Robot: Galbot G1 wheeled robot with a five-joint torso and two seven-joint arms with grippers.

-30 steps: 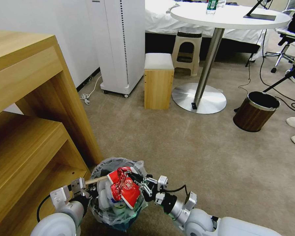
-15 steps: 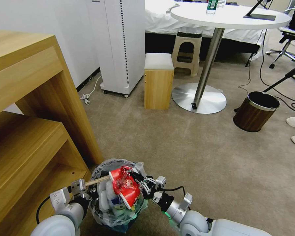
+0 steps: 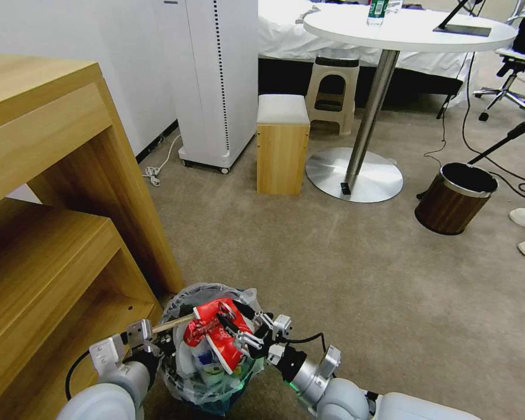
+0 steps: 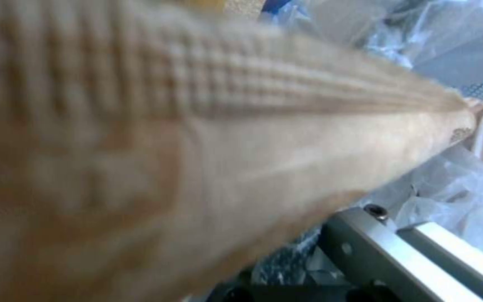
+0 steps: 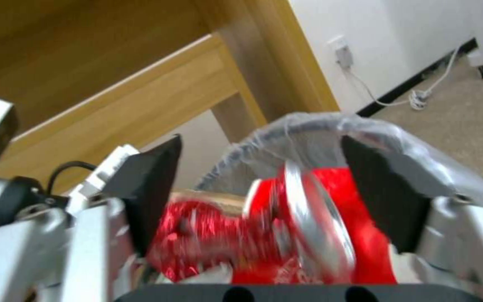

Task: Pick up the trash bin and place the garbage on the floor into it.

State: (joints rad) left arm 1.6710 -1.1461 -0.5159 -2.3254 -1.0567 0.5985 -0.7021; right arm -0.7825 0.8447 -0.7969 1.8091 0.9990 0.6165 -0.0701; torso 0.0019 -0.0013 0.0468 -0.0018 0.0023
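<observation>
Wooden stick (image 4: 208,138), seemingly across trash bin (image 3: 207,344)

The trash bin (image 3: 211,350), a small round dark wire bin lined with crinkly clear plastic, stands upright on the beige carpet floor (image 3: 344,274) beside a wooden shelf unit. It is heaped above its rim with garbage: a red paper cup (image 3: 224,344) lying tilted on top, a crumpled red can (image 3: 197,331) touching it, and pale items beneath. A wooden stick (image 3: 172,322) pokes out over the rim.

A wooden shelf unit (image 3: 46,192), white round table (image 3: 408,29), wooden stool (image 3: 283,143) and brown bin (image 3: 455,198) stand around.
</observation>
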